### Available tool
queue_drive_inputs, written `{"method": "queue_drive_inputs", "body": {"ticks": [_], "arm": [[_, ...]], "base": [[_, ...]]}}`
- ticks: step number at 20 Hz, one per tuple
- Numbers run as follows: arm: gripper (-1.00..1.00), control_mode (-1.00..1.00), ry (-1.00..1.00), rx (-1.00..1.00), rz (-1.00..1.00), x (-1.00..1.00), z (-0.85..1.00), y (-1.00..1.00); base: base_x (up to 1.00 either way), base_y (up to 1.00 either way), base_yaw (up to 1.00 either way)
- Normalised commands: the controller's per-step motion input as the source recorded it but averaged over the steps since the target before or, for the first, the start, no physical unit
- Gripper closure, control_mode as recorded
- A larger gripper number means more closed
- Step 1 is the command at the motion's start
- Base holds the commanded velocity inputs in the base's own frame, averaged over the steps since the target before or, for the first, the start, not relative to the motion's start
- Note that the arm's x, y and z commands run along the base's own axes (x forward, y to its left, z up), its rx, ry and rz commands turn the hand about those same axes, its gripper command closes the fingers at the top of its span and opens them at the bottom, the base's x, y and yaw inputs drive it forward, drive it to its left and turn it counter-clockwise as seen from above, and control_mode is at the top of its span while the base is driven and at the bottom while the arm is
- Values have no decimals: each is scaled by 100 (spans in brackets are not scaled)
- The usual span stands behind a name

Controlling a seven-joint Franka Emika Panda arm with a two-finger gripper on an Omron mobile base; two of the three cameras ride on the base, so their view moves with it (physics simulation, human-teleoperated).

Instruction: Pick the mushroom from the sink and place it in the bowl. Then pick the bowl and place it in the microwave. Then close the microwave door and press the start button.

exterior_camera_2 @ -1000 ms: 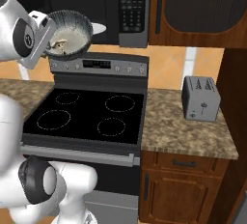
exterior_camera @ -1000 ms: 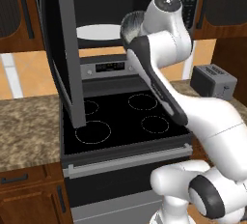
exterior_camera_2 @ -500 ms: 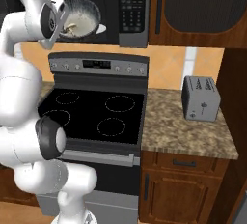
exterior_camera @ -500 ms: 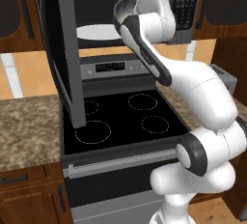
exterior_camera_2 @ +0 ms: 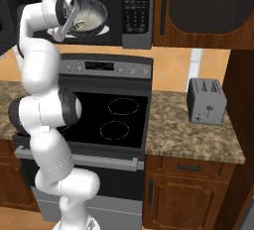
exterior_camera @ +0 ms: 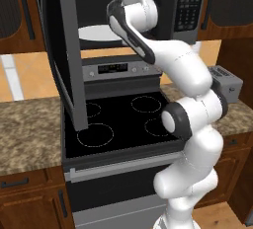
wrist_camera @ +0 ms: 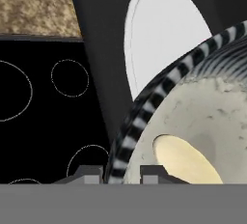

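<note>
My gripper is shut on the rim of the dark ribbed bowl and holds it high at the microwave opening. The pale mushroom lies inside the bowl. In the hand view the bowl's striped rim runs between the fingertips of the gripper, and the mushroom rests on the bowl's floor. The microwave door stands swung open to the left. In the left base view my own arm hides the bowl. The sink is out of view.
A flat white plate lies inside the microwave, just past the bowl, and shows in the hand view as plate. The keypad strip sits right of the opening. Below is the black stove. A grey toaster stands on the right counter.
The arm has raised the bowl and carried it toward the microwave opening. The grip on the rim is unchanged.
</note>
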Motion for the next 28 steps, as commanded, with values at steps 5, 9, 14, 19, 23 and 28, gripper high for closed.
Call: {"method": "queue_drive_inputs", "body": {"ticks": [5,9,14,19,23,28], "arm": [[100,-100,1,-29,10,64,-1,31],[-100,-100,2,-22,11,2,-1,18],[-100,-100,-2,-8,4,-5,0,0],[-100,-100,-23,-3,3,-61,1,0],[-100,-100,-31,0,2,-100,-14,0],[-100,-100,-24,0,1,-100,-86,-2]], "base": [[0,0,0],[0,0,0],[0,0,0],[0,0,0],[0,0,0],[0,0,0]]}}
